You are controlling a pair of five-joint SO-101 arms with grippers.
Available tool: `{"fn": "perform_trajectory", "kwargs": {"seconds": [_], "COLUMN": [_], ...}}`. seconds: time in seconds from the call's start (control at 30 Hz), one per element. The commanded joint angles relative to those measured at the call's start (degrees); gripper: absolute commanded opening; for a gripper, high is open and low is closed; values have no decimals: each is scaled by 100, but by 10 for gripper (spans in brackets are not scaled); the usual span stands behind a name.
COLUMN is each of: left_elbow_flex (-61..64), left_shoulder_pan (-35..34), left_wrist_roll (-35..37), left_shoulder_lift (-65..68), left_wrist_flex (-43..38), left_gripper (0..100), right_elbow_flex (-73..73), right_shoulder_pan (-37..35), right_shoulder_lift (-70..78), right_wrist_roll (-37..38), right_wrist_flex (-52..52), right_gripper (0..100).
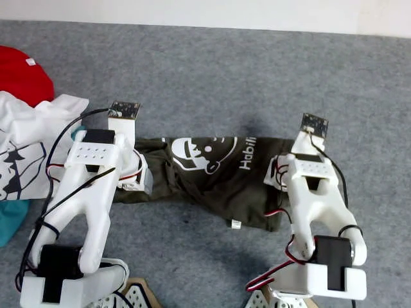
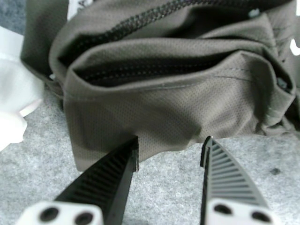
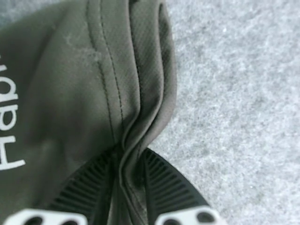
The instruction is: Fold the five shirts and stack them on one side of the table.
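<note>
**A:** Two grippers up close. What is each doing?

**B:** The right gripper is pinched on a folded hem at one end of the olive shirt. The left gripper has its jaws spread at the shirt's other, bunched end.

**A:** How many shirts?

**B:** Four. The olive one lies across the grey table. Past its bunched end are one teal shirt, one white shirt just beside it, and one red shirt farthest off.
</note>
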Motion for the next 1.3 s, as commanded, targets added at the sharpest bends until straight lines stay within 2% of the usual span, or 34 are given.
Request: {"fn": "perform_trajectory", "kwargs": {"seconds": [0.0, 0.37, 0.53, 0.8, 0.93, 1.07, 1.27], "left_elbow_flex": [13, -4, -57, -1235, -1358, -1165, -875], "left_shoulder_pan": [84, 84, 84, -136, -418, -743, -1042], "left_wrist_roll": [-62, -53, -53, -44, -35, 343, 615], "left_shoulder_lift": [-31, -66, -75, -84, -57, -31, -31], "left_wrist_flex": [-44, -44, -44, 352, 334, 229, -211], "left_gripper": [228, 230, 232, 232, 232, 232, 232], "right_elbow_flex": [-374, -1015, -1314, -1763, -2088, -2554, -3556], "right_shoulder_pan": [286, 1833, 2396, 3064, 3354, 3248, 2062], "right_shoulder_lift": [13, 48, 48, 48, 22, 13, 13], "right_wrist_roll": [-26, -18, 440, 492, 501, 501, 510], "right_wrist_flex": [145, 479, 497, 497, 514, 1130, 2624], "right_gripper": [5, 5, 5, 5, 5, 5, 5]}}
